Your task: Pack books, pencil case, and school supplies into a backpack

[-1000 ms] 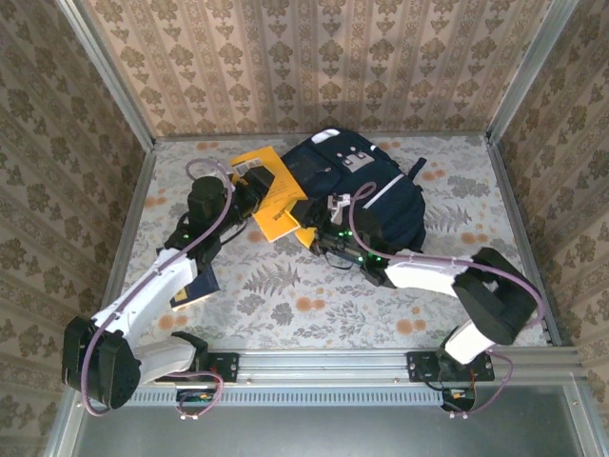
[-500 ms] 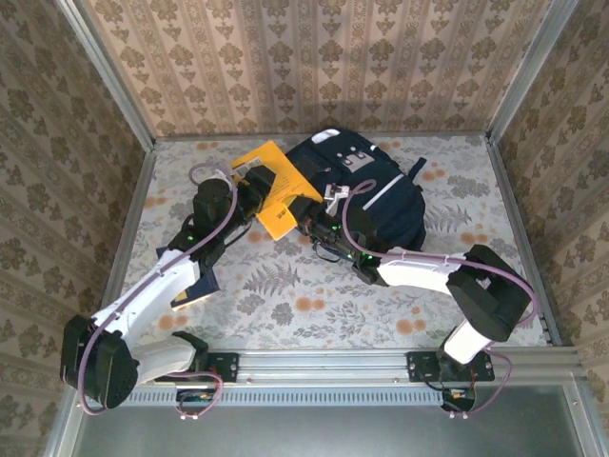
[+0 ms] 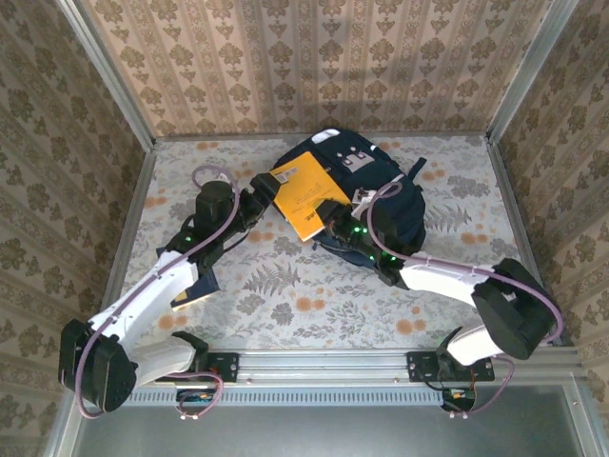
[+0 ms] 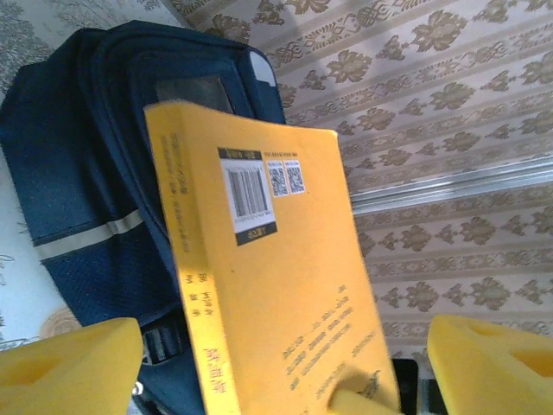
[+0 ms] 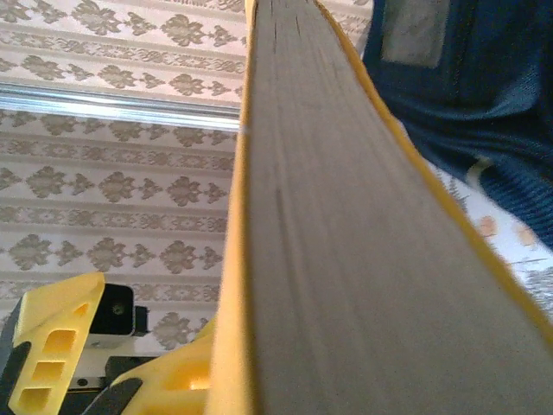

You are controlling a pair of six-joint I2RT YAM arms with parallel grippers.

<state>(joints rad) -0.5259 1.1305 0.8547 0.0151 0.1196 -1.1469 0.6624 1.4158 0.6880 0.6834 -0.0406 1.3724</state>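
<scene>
**A:** From above, how far along is the packing?

**B:** Early, I'd judge. The bright yellow rectangular book (image 3: 304, 193) hangs tilted over the left edge of the large dark navy fabric backpack (image 3: 385, 195), not inside it. The right pincer (image 3: 335, 220) is clenched on its near corner. A dark navy flat book (image 3: 203, 278) lies unpacked on the floral surface (image 3: 285, 295), under the left arm.

**A:** And the left wrist view?

**B:** The left pincer (image 4: 281, 367) is released. Its yellow foam fingers (image 4: 69, 367) stand wide on either side of the yellow book, clear of it, and the backpack lies beyond.

**A:** The right wrist?

**B:** The book's grey page edge looms close, with navy fabric behind. Whether the bag's mouth is open, I cannot tell.
</scene>
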